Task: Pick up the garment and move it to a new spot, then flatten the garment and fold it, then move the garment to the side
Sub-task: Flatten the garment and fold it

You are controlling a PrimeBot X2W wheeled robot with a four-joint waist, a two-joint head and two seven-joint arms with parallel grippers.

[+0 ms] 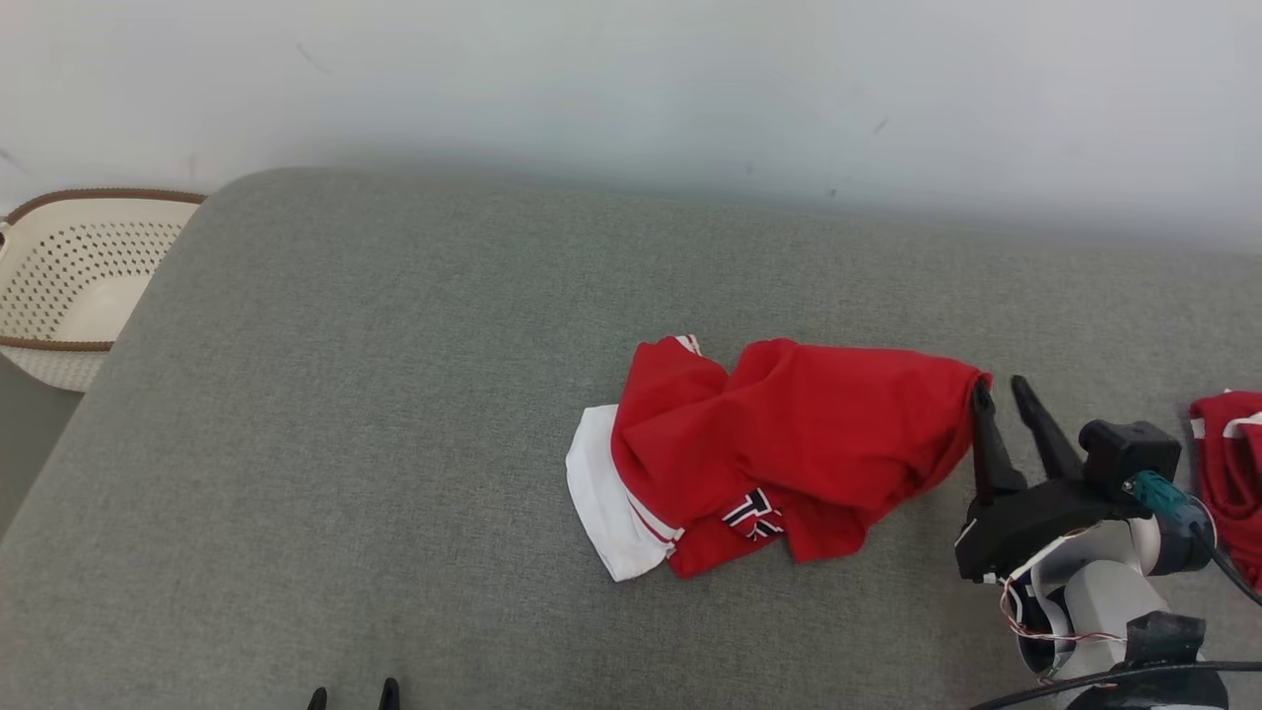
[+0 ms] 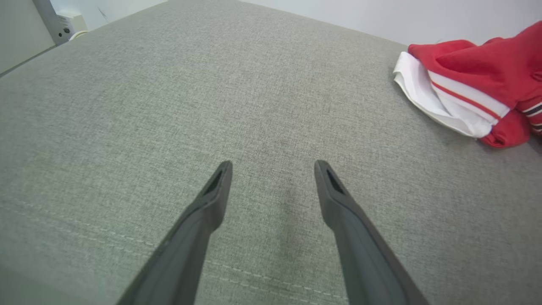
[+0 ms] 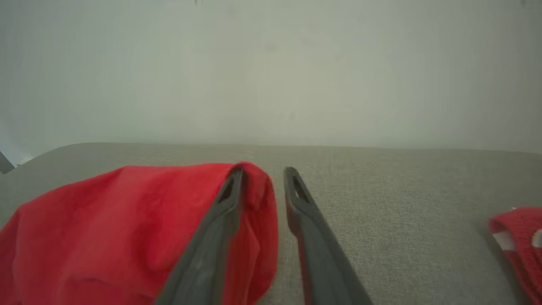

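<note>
The red garment (image 1: 789, 444) with a white band and a small flag patch lies crumpled on the grey cushion (image 1: 375, 414), right of centre. Its right corner is lifted and draped over the left finger of my right gripper (image 1: 998, 388), whose fingers stand apart. In the right wrist view the garment (image 3: 106, 220) hangs over that finger, with my right gripper (image 3: 263, 171) open. My left gripper (image 1: 352, 696) shows at the bottom edge, far left of the garment. In the left wrist view my left gripper (image 2: 273, 165) is open over bare cushion, with the garment (image 2: 474, 80) at the upper right.
A second red and white garment (image 1: 1227, 463) lies at the right edge, also in the right wrist view as a red garment (image 3: 516, 237). A cream perforated basket (image 1: 79, 276) stands off the cushion's left end. A pale wall runs behind.
</note>
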